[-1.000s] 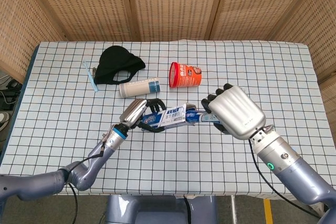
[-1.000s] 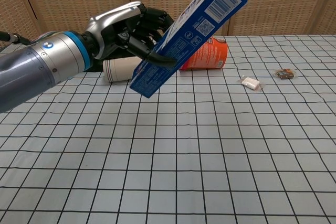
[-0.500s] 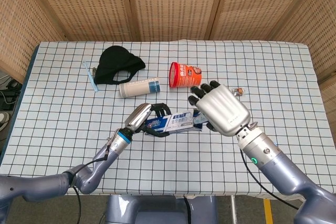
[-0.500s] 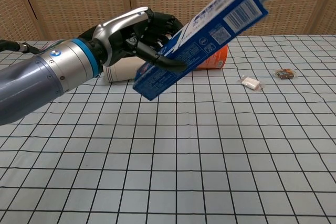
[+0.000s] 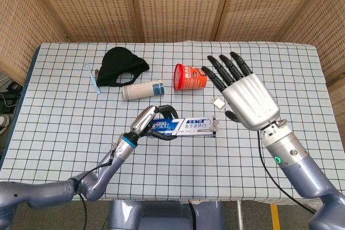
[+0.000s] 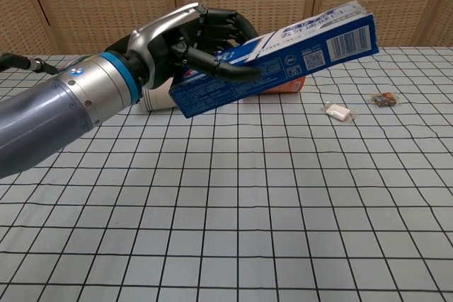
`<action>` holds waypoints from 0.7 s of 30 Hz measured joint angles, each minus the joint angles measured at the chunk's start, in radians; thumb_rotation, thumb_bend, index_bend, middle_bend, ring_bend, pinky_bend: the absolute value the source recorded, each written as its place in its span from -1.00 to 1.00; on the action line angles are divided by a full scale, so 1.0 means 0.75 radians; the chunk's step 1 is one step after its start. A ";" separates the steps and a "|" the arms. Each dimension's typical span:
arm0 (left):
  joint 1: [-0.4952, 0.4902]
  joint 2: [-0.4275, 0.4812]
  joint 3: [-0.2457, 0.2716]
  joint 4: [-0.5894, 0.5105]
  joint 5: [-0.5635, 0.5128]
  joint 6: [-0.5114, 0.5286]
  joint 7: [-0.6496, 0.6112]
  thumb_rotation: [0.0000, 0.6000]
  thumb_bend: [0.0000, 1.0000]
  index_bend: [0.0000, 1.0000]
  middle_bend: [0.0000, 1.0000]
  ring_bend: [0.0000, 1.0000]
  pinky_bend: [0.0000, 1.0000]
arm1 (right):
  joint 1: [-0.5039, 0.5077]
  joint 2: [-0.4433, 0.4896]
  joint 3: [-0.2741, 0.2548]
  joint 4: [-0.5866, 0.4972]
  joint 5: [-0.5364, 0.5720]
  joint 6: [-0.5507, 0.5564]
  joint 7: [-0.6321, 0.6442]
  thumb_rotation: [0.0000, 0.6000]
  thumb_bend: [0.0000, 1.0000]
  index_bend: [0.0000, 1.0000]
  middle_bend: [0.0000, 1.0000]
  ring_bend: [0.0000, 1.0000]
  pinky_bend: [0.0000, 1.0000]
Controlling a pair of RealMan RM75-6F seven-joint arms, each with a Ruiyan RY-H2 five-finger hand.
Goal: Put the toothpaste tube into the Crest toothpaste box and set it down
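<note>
My left hand [image 5: 148,123] grips the blue Crest toothpaste box [image 5: 188,126] by its left end and holds it almost level above the table. The chest view shows the same hand [image 6: 187,40] wrapped around the box [image 6: 290,51], whose barcode end points right. No toothpaste tube shows outside the box in either view. My right hand [image 5: 245,96] is lifted to the right of the box with its fingers spread, holding nothing and touching nothing. The chest view does not show it.
Behind the box lie an orange cup [image 5: 190,76] on its side, a white cylinder [image 5: 143,89], a black cloth [image 5: 123,65] and a blue stick [image 5: 92,77]. A small white packet [image 6: 337,111] and a wrapped candy [image 6: 384,99] sit to the right.
My right hand has come off the box's right end, lifted and spread its fingers. The box has swung from steeply tilted up at its right end to nearly level in my left hand.
</note>
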 measured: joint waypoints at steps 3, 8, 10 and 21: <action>0.010 -0.001 0.000 -0.009 0.001 0.007 -0.056 1.00 -0.81 0.14 -0.05 -0.07 -0.08 | -0.034 0.000 -0.007 0.054 -0.006 0.069 -0.005 1.00 -1.00 -0.98 -0.99 -0.99 -0.84; 0.030 0.002 -0.013 -0.039 -0.006 0.019 -0.177 1.00 -0.79 0.16 -0.05 -0.07 -0.08 | -0.083 -0.032 -0.018 0.172 0.010 0.199 -0.050 1.00 -1.00 -0.96 -0.98 -0.99 -0.83; 0.040 0.002 -0.021 -0.051 -0.007 0.034 -0.230 1.00 -0.77 0.16 -0.05 -0.07 -0.08 | -0.099 -0.052 -0.023 0.230 0.035 0.223 -0.065 1.00 -1.00 -0.95 -0.98 -0.99 -0.83; 0.108 0.051 -0.075 -0.188 0.013 0.117 -0.486 1.00 -0.76 0.15 -0.05 -0.07 -0.08 | -0.164 -0.161 -0.064 0.524 0.287 0.179 -0.066 1.00 -1.00 -0.95 -0.97 -0.99 -0.86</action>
